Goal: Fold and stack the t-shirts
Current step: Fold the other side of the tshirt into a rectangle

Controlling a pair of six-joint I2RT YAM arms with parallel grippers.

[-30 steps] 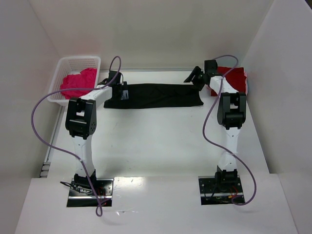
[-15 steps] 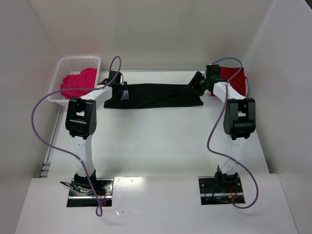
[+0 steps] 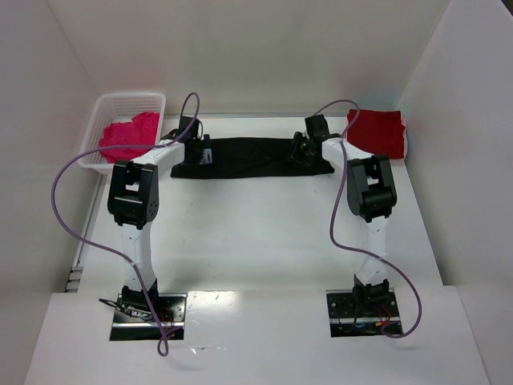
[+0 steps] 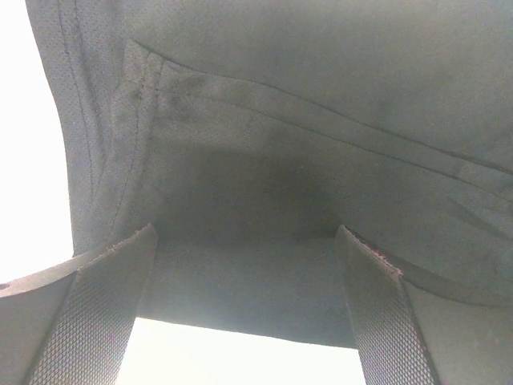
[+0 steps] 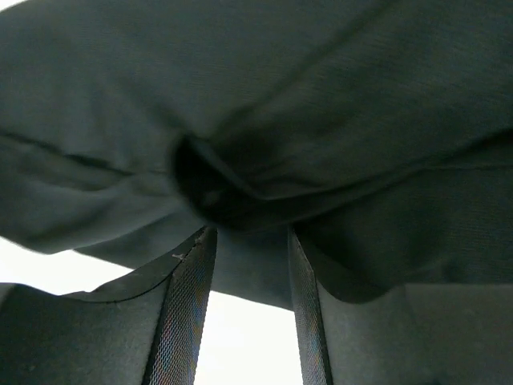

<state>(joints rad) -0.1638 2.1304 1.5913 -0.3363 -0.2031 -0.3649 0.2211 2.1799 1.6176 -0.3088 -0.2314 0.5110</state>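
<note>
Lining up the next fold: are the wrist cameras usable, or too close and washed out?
Left wrist: black shirt fills the frame, seams legible, table blown out white at the edges. Right wrist: same shirt, darker, folds murky, white glare below. Top view: sharp and evenly lit.

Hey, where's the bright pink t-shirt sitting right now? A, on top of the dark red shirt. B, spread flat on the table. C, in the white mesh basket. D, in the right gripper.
C: the bright magenta-pink cloth t-shirt lies bunched inside the white plastic mesh basket, at the far left of the top view.
</note>
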